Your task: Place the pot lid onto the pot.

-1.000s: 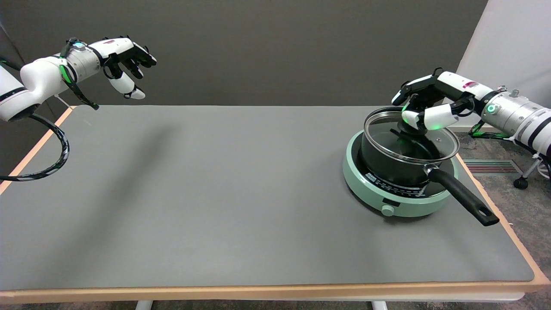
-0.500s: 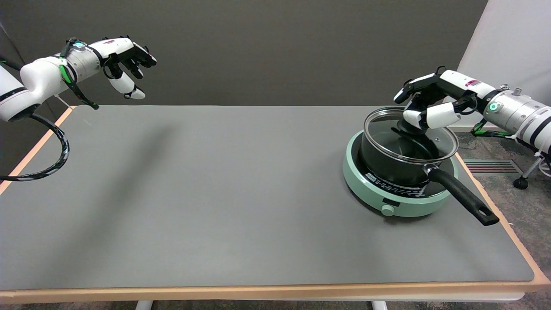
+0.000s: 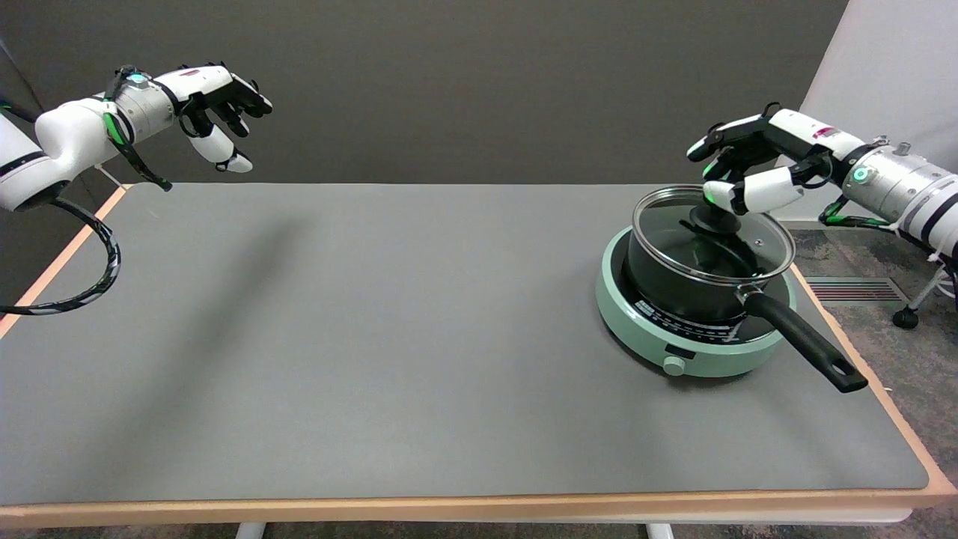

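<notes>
Glass pot lid [image 3: 730,243], steel-rimmed, sits level on the black pot [image 3: 685,288], its rim seated all round as far as can be seen. Black knob [image 3: 715,218] at the lid's centre stands free. Pot rests on a mint-green round cooktop [image 3: 636,329] at the right of the frame; its black handle [image 3: 804,342] points toward the lower right, past the cooktop's edge and over the table [image 3: 374,337]. Cooktop carries a small dial [image 3: 674,365] on its near side.

Right hand [image 3: 748,161] is in the air at the upper right, just above and slightly beyond the knob. Fingers [image 3: 756,193] are loosely spread and hold nothing; the white-tipped one nearest the knob comes close above it, and whether it touches cannot be told from this angle. Green light shows on the wrist [image 3: 861,174].

Table surface is a grey mat with a pale wood edging. Left hand [image 3: 213,97] hangs at the upper left of the frame, off the table, fingers partly curled.
</notes>
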